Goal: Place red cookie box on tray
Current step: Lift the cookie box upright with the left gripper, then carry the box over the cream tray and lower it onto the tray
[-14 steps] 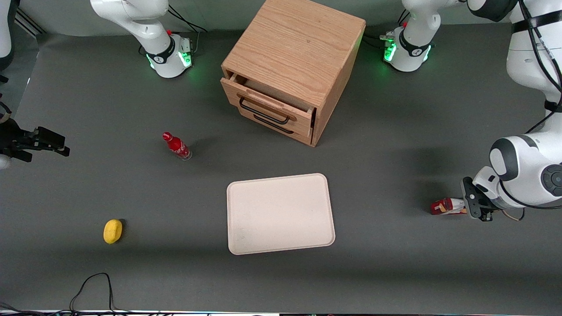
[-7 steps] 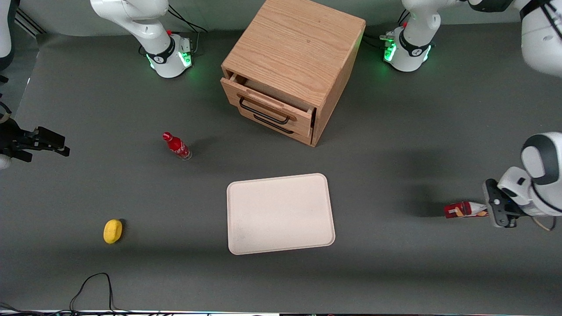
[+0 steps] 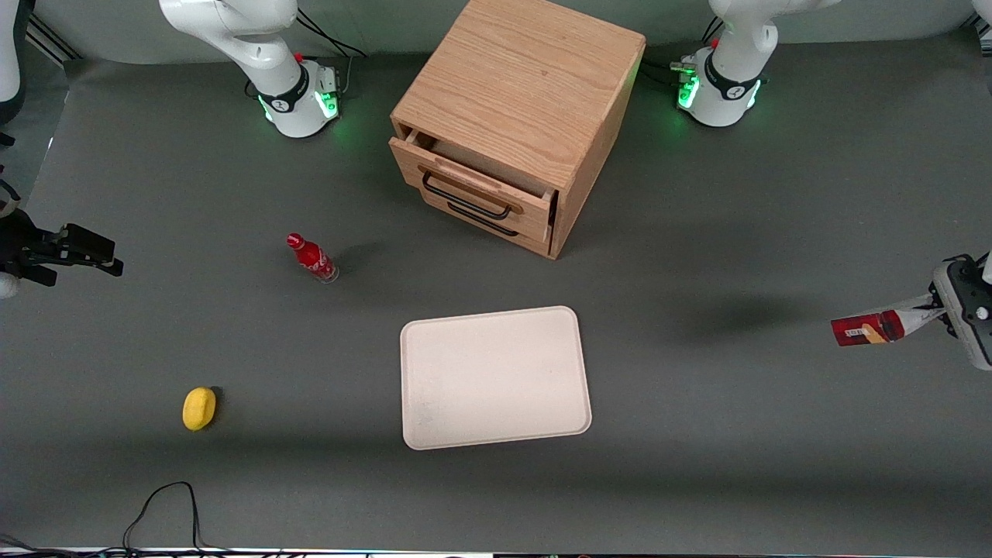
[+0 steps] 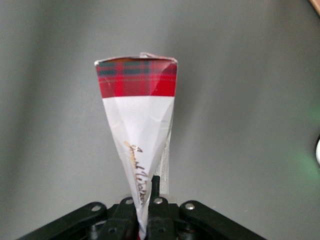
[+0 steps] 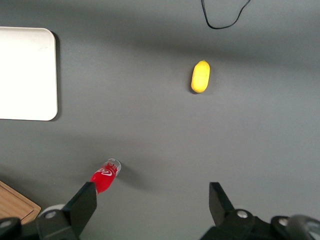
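Now my claw (image 3: 934, 310) pinches one end of the red cookie box (image 3: 872, 328), lifted; its long axis points toward the tray (image 3: 496, 377), well apart toward the working arm's end.

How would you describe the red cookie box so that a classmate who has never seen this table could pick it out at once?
Start at the pale tray nearest the front camera, then look toward the working arm's end of the table. There the gripper is shut on the red cookie box, holding it clear of the table. Unlike the upright small red bottle, it is a flat carton with red tartan and a white patch.
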